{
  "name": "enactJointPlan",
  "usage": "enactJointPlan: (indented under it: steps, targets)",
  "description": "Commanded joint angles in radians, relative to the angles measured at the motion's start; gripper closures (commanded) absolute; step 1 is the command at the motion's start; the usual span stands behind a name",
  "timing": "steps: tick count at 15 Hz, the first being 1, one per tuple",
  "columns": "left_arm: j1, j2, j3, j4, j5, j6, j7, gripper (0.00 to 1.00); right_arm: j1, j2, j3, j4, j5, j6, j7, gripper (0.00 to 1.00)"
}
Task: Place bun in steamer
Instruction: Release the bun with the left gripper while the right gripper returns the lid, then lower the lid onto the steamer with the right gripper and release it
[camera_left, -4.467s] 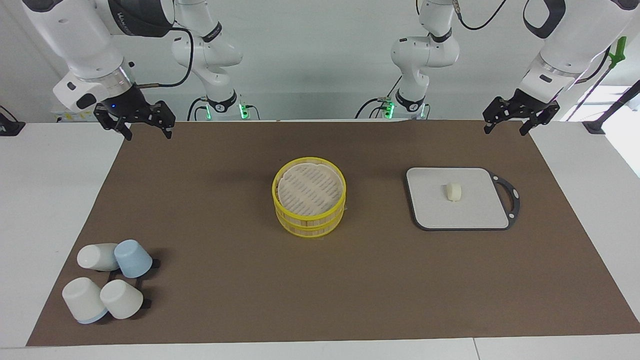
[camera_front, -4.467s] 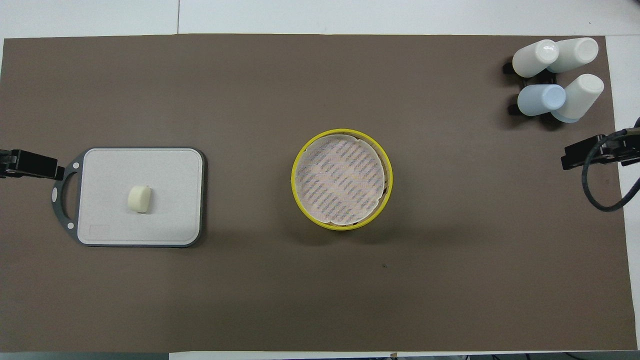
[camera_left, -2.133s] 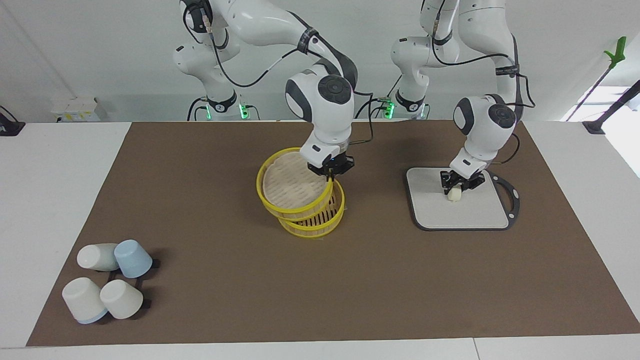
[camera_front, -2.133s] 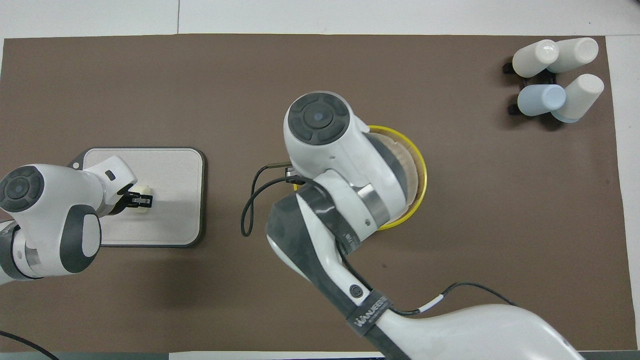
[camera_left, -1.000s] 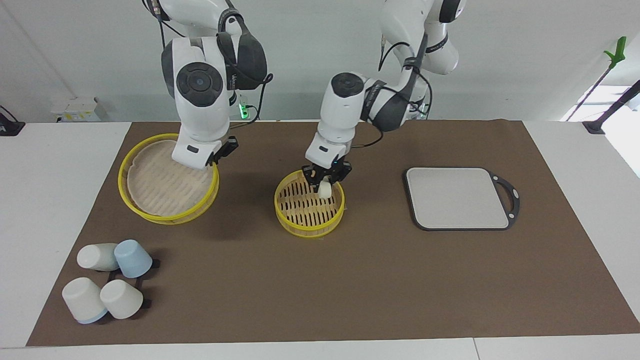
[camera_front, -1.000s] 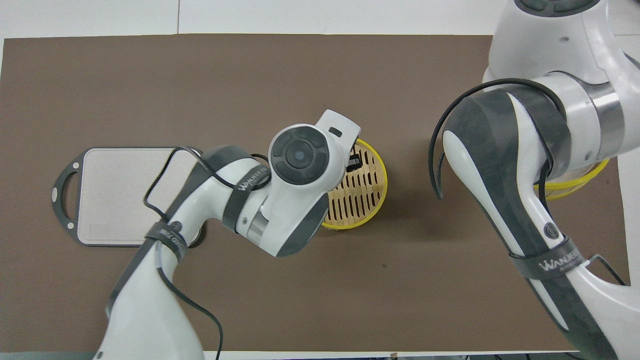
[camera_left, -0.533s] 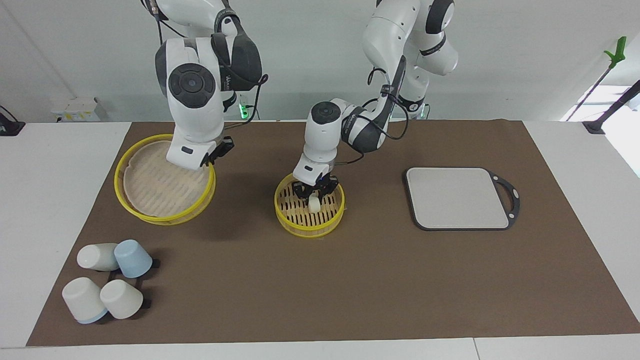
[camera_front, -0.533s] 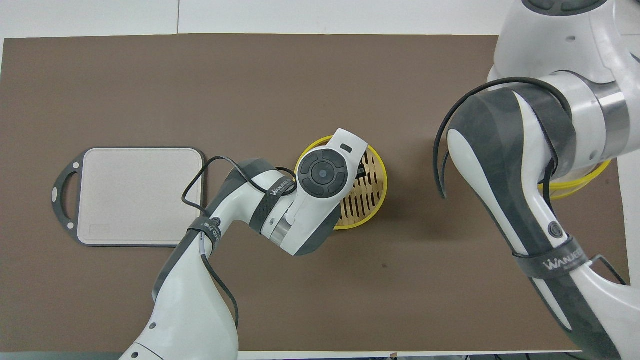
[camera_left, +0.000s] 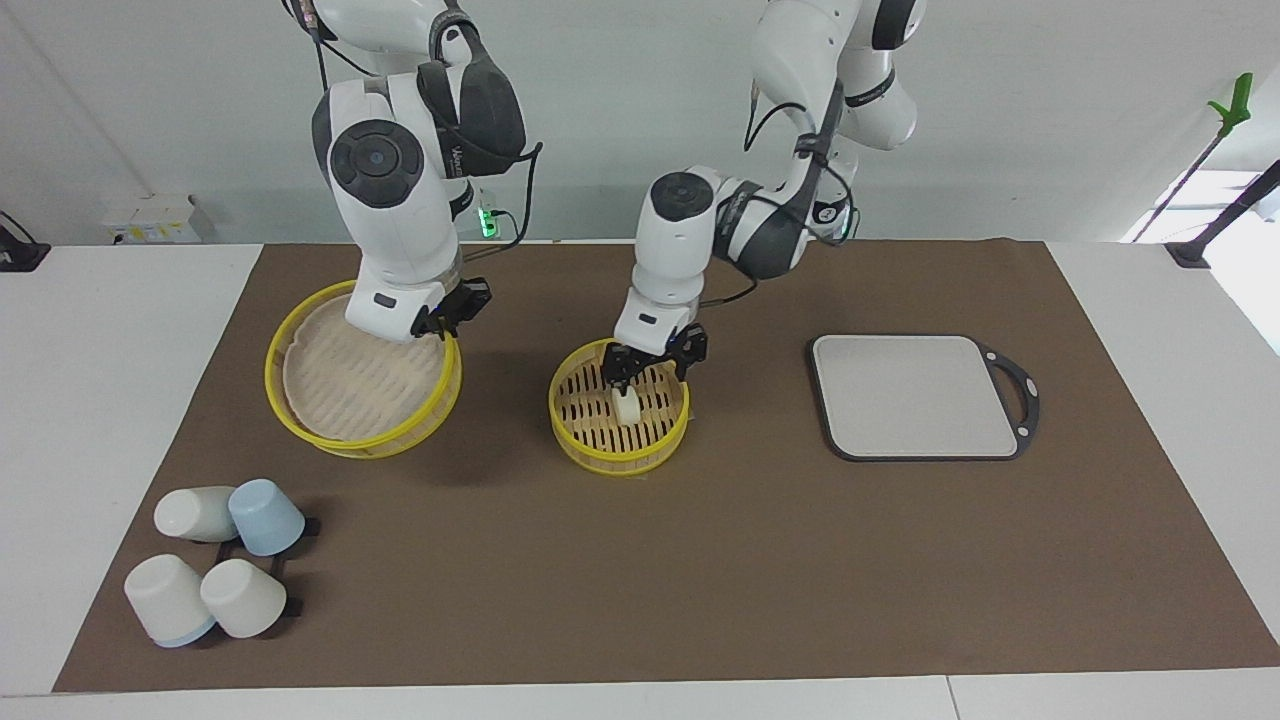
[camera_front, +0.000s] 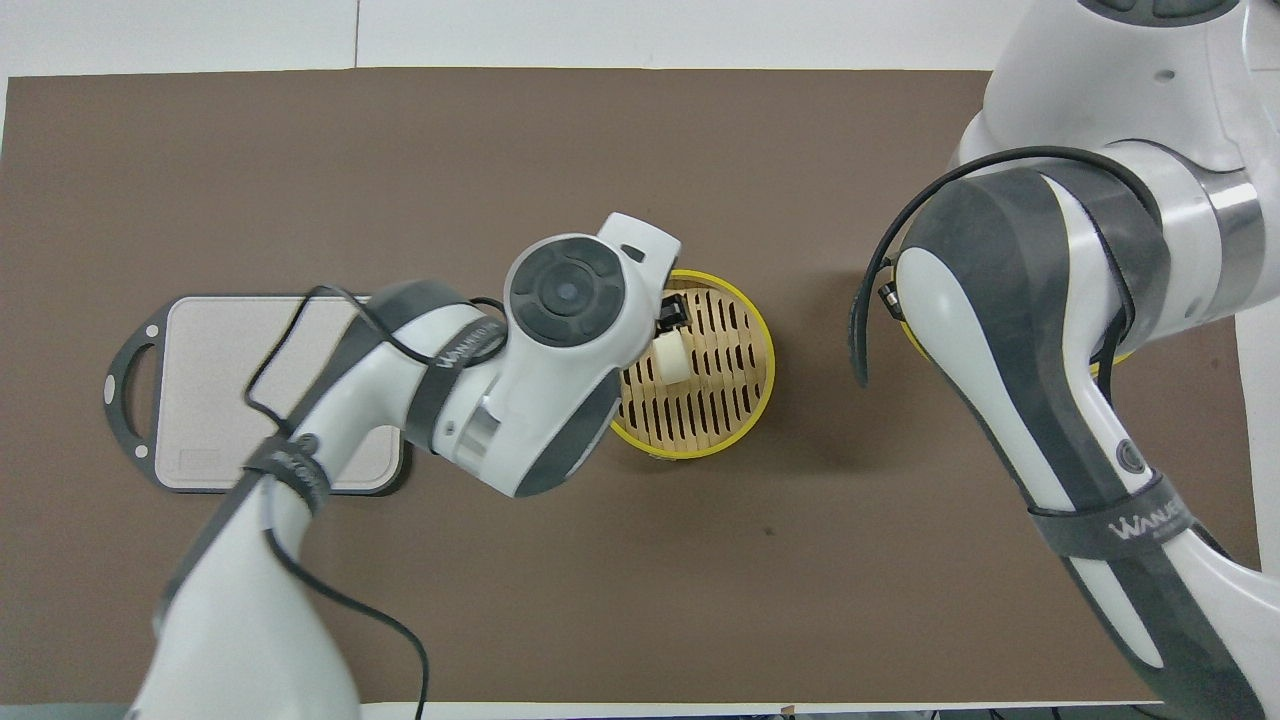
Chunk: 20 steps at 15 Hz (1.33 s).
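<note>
The right gripper (camera_left: 452, 312) is up over the mat (camera_left: 700, 560), toward the right arm's end of the table. It is shut tight on the rim of the lid (camera_left: 350, 390). The lid hangs from it, tipped to one side. The left gripper (camera_left: 655, 360) is just over the steamer (camera_left: 615, 462), which sits in the middle of the mat. Its fingers are spread wide and hold nothing. The bun (camera_left: 627, 407) sits under them on the slats inside the steamer, close to the middle. Nothing seems to touch it. The board (camera_left: 915, 395) lies beside the steamer, toward the left arm's end, with nothing on it. Four cups (camera_left: 215, 560) sit farthest from the robots, toward the right arm's end. I think the bun step is just about done, since the bun is in the steamer. Next, the left arm should go straight up and away without bumping the bun or the yellow rim. Then the right arm may bring the lid over and set it down flat on the steamer.
</note>
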Motion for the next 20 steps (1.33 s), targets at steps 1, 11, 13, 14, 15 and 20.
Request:
enactJointPlan:
  steps: [1, 11, 13, 14, 15, 20]
  targets:
    - [0.184, -0.186, -0.008, -0.037, 0.009, -0.206, 0.219, 0.0, 0.065, -0.032, 0.011, -0.034, 0.039, 0.075, 0.131, 1.0]
    - [0.603, -0.316, 0.001, -0.014, 0.081, -0.422, 0.868, 0.0, 0.414, 0.137, 0.011, -0.077, 0.062, 0.539, 0.609, 1.0]
    - [0.609, -0.319, 0.008, -0.001, 0.092, -0.45, 0.869, 0.0, 0.417, 0.148, 0.011, -0.094, 0.062, 0.565, 0.609, 1.0]
    - [0.609, -0.322, 0.008, 0.003, 0.101, -0.461, 0.877, 0.0, 0.415, 0.145, 0.011, -0.114, 0.06, 0.572, 0.609, 1.0]
    - [0.609, -0.326, 0.008, 0.004, 0.117, -0.47, 0.897, 0.0, 0.415, 0.139, 0.011, -0.13, 0.06, 0.574, 0.609, 1.0]
    - [0.605, -0.339, 0.008, 0.03, 0.117, -0.548, 0.928, 0.0, 0.417, 0.128, 0.011, -0.172, 0.065, 0.614, 0.611, 1.0]
